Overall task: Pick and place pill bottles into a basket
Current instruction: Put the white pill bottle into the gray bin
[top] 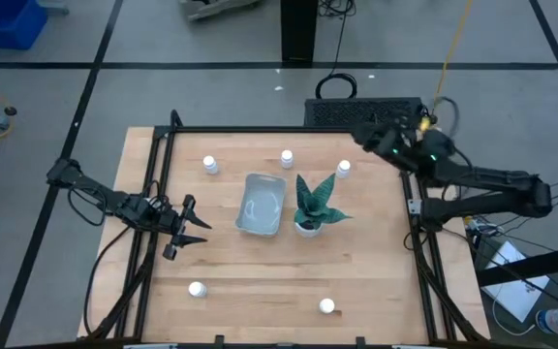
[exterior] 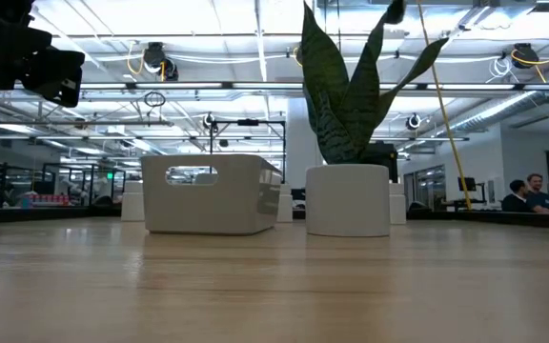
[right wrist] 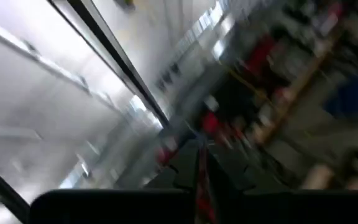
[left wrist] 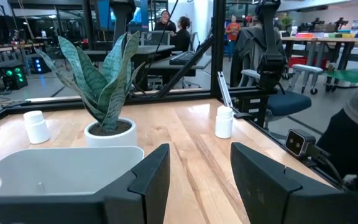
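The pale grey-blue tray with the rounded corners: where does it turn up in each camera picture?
High view: the pale grey-blue rectangular tray lies mid-table, just left of the spiky green plant in its white pot.
Low view: tray left of centre, plant pot to its right.
Left wrist view: tray in the lower left, in front of the plant.
Right wrist view: not in it.
Shared landmark: the plant.

Wood table [top: 260, 267] w/ basket [top: 261, 205], potted plant [top: 310, 206], five pill bottles [top: 210, 166] on it
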